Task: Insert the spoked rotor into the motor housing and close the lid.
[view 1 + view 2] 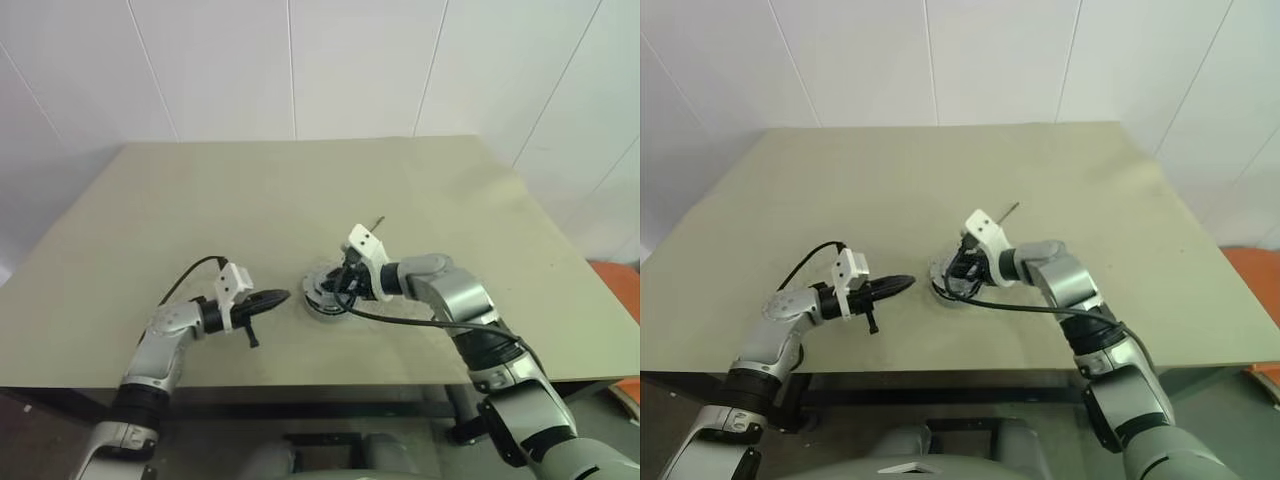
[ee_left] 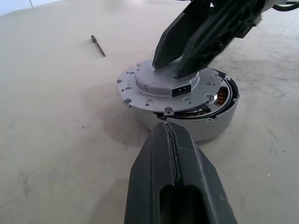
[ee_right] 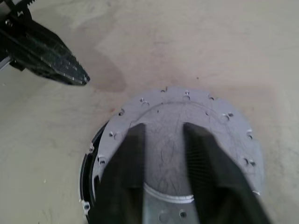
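Motor housing [image 2: 212,125], a thick round silver-grey puck with copper-brown windings showing at its rim, sat on the beige table [image 1: 200,200] near the front centre. A flat silver-grey metal disc with small holes around its edge [image 2: 149,88] lay on top of it, shifted off-centre so the windings were exposed on one side. I noted my right gripper [image 3: 163,140] over this disc, fingers parted narrowly and resting on its face without clamping anything. My left gripper [image 1: 272,298] hovered at nine o'clock of the housing, just beside it, fingers pressed together and empty. A small dark pin [image 2: 98,45] lay at one o'clock, apart.
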{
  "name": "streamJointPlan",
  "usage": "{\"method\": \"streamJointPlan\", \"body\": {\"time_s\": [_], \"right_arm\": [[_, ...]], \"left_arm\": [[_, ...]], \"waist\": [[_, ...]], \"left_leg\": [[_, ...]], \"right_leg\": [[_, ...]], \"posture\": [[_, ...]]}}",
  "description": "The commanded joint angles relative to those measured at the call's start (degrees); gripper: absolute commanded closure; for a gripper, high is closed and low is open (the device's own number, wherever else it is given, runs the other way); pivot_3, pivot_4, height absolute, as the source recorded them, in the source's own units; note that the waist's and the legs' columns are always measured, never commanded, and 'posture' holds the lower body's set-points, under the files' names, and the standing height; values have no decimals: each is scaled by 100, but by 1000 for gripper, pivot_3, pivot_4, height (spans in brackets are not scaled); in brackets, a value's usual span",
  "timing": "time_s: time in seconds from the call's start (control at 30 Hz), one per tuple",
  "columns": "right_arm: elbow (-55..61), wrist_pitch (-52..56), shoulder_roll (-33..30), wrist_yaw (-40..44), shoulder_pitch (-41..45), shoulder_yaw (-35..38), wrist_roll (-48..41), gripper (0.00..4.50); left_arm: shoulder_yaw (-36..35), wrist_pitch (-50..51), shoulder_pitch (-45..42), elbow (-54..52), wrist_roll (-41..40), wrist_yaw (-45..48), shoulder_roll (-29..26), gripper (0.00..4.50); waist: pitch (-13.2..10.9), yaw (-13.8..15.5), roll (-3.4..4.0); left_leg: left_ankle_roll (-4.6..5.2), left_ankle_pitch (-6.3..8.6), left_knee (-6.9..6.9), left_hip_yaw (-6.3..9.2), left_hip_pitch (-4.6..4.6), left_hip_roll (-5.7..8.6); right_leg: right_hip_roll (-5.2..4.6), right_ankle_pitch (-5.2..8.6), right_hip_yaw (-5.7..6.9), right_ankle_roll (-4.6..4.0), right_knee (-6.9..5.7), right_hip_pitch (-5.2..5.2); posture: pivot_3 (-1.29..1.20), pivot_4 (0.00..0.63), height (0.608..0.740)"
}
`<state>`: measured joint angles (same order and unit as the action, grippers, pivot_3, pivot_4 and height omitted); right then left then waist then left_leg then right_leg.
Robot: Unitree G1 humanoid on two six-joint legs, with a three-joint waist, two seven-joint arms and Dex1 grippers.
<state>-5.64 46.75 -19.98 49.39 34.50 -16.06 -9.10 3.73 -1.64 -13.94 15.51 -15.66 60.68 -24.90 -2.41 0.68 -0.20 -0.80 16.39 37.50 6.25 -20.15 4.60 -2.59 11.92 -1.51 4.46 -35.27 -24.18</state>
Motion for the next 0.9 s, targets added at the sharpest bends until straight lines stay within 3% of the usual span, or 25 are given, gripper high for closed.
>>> {"method": "streamJointPlan", "body": {"time_s": [0.03, 0.2, 0.5, 0.67, 0.83, 0.9], "right_arm": [[123, 76, -55, -90, -46, 58, -59, 1823], [272, 334, 108, -309, -204, 236, -287, 96], [65, 313, 643, -1076, -320, 674, -410, 40], [-9, 200, 681, -1191, -332, 778, -475, 1197], [10, 190, 478, -953, -337, 544, -420, 2972], [31, 188, 455, -894, -346, 503, -439, 2972]], "left_arm": [[-78, -76, -137, -61, -29, -34, -17, 4500], [-97, -68, -138, -64, -31, -48, -21, 4500], [-90, -74, -147, -26, -21, -71, -34, 4500], [-96, -97, -167, 24, -14, -81, -41, 4500], [-100, -113, -180, 71, -2, -86, -54, 4500], [-99, -119, -182, 94, 7, -88, -58, 4500]], "waist": [[0, 0, 0], [2, 0, -3], [5, -10, -3], [4, -8, -3], [4, -10, -3], [4, -11, -3]], "left_leg": [[0, 0, 0, 0, 2, 0], [0, 0, 0, 0, 15, -2], [0, 0, -2, 1, 25, -8], [0, 0, -2, 0, 25, -7], [0, 0, -3, 0, 25, -7], [0, 0, -3, -1, 27, -7]], "right_leg": [[1, 0, 0, 0, 0, 3], [2, 1, 0, 1, 0, 15], [7, 1, 0, 0, -1, 24], [6, 1, 0, 1, 1, 26], [7, 1, 0, 1, 2, 26], [7, 1, 0, 1, 3, 28]], "posture": [[0, 0, 740], [0, 0, 740], [0, 0, 740], [0, 0, 740], [0, 0, 740], [0, 0, 740]]}}
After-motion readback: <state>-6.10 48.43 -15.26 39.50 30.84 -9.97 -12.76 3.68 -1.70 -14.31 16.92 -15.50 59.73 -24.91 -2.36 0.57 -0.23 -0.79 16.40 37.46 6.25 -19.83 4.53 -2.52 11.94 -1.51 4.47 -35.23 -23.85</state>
